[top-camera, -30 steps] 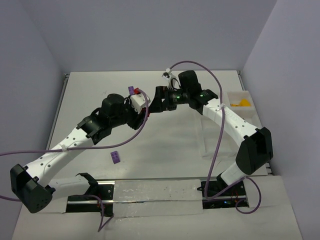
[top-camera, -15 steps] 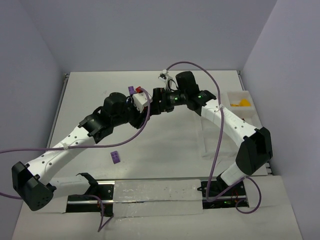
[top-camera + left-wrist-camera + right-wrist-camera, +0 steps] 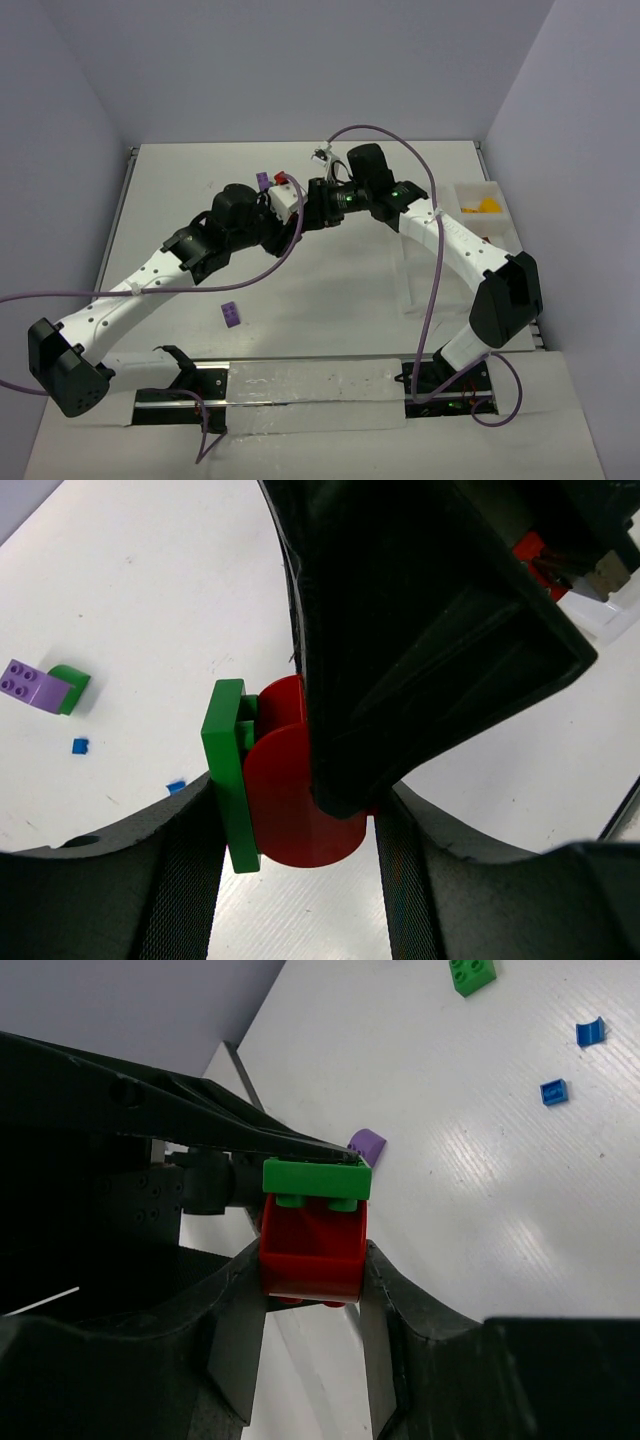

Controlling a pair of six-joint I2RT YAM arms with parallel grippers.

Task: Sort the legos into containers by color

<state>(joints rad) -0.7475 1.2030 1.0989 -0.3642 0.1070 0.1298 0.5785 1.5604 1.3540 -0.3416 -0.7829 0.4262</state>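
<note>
The red-and-green lego stack (image 3: 275, 780), a green plate (image 3: 317, 1178) seated on a red brick (image 3: 312, 1245), hangs in the air over the far middle of the table (image 3: 330, 290), well apart from the tray. The left gripper (image 3: 300, 815) stands about half closed across the whole stack, one finger against the plate, the other at the brick's far side. The right gripper (image 3: 312, 1265) is narrowed onto the red brick alone, both fingers touching its sides. Risk noted: two sets of fingers crowd one small object, and the brick's rounded face offers little purchase. If the arms pull apart unevenly, the plate may twist out and drop to the table, where a purple brick (image 3: 231, 314) and small blue bits (image 3: 553, 1091) lie loose. The white tray (image 3: 466, 190) sits at the right edge. One compartment holds yellow-orange pieces (image 3: 484, 207); the rest is hidden behind the right arm.
</note>
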